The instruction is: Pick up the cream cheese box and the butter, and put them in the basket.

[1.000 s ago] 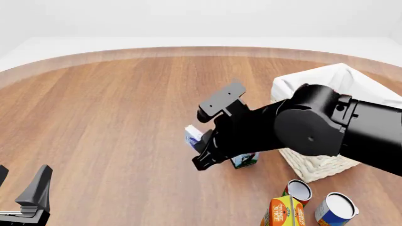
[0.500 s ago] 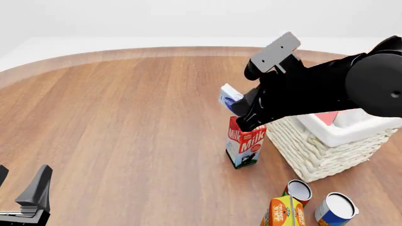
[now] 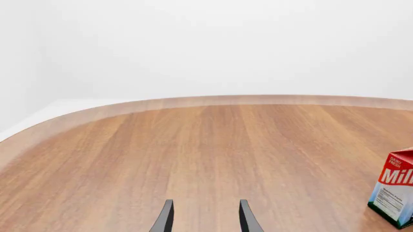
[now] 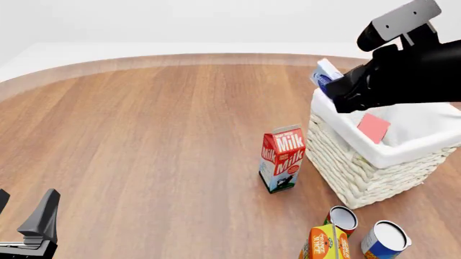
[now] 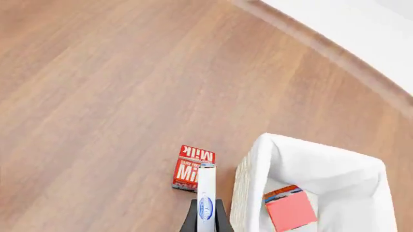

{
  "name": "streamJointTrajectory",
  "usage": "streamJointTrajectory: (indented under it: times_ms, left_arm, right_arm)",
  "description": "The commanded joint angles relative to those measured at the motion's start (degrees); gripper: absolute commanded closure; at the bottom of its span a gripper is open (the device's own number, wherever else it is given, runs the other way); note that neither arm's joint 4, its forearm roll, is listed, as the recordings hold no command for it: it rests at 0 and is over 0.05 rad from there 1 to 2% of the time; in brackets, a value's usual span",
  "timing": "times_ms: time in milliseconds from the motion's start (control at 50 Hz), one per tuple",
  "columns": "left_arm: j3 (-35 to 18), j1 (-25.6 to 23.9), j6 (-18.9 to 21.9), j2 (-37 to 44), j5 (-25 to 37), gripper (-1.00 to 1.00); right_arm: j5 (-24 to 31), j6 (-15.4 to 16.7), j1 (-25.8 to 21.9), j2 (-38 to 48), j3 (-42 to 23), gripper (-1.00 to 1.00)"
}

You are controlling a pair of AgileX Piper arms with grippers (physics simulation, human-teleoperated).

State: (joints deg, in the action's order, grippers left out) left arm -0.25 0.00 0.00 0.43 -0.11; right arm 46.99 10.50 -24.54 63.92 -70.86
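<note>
My right gripper (image 4: 330, 82) is shut on the cream cheese box (image 4: 325, 73), a small white box with blue print, and holds it in the air just above the left rim of the basket (image 4: 354, 174). The right wrist view shows the cream cheese box (image 5: 206, 195) edge-on between the fingers, over the spot where the basket (image 5: 257, 166) meets the table. The butter (image 4: 374, 128) lies tilted inside the basket on the white liner, and the butter (image 5: 290, 208) is red-orange in the right wrist view. My left gripper (image 4: 23, 215) rests open and holds nothing at the near left.
A red-and-white milk carton (image 4: 282, 159) stands upright just left of the basket; the milk carton (image 3: 395, 193) also shows in the left wrist view. Two cans (image 4: 385, 239) and an orange juice carton (image 4: 325, 243) crowd the near right edge. The left fingers (image 3: 165, 218) hover over bare wood.
My right arm rose and swung right with the cream cheese box, from table height beside the milk carton to above the basket's rim. The left arm stayed still.
</note>
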Motion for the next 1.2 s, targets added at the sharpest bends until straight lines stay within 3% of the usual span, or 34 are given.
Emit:
streamJointTrajectory:
  times_ms: [20,300,820,1200]
  left_arm:
    - [0.00,0.00,0.00,0.00,0.00,-1.00]
    - [0.00,0.00,0.00,0.00,0.00,-1.00]
    - [0.00,0.00,0.00,0.00,0.00,-1.00]
    - [0.00,0.00,0.00,0.00,0.00,-1.00]
  right_arm:
    - [-0.85,-1.94,6.64,-2.82,0.95,1.00]
    - [-3.72,-4.31,12.55,-2.68,2.91,1.00]
    - [-3.06,-5.52,18.67,-5.29,3.94,1.00]
    - [-6.27,-6.88,22.99,-3.88,5.52,1.00]
